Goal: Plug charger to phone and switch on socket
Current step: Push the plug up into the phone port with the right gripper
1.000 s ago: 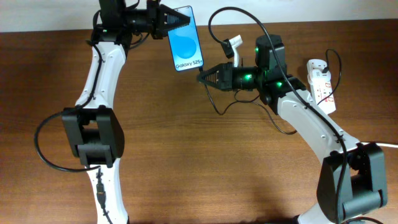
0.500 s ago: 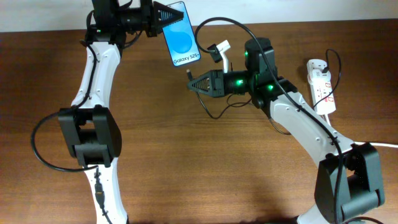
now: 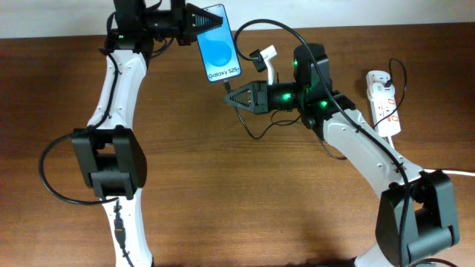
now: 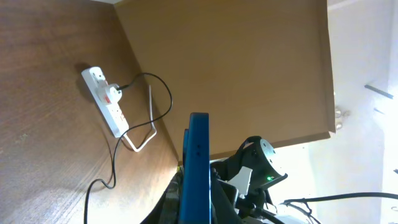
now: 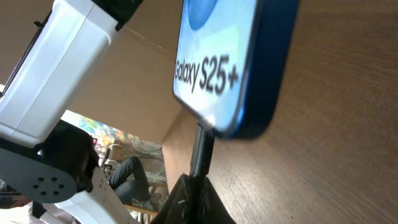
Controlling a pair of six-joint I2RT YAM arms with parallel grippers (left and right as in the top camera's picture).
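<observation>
Blue-screened phone (image 3: 217, 44) is held up off the bench (image 3: 223, 193). The left hand (image 3: 202, 19) is clamped on its top end, screen facing the overhead camera. The bottom edge is left bare and turned toward the right arm, which reads as presenting the port. The right hand (image 3: 233, 97) sits just below the phone's bottom edge, pinched shut on the charger (image 5: 200, 146) close behind the plug tip; a short grip so the tip can't flop. In the right wrist view the tip touches the phone's bottom edge, roughly in line with the port. Can't tell if it's seated or only butted against it. Socket (image 3: 384, 101) lies on the bench far to the right of the phone, well apart, with a plug in it. Its switch is too small to read. Judgement: insertion is the step in hand, switching not yet done.
</observation>
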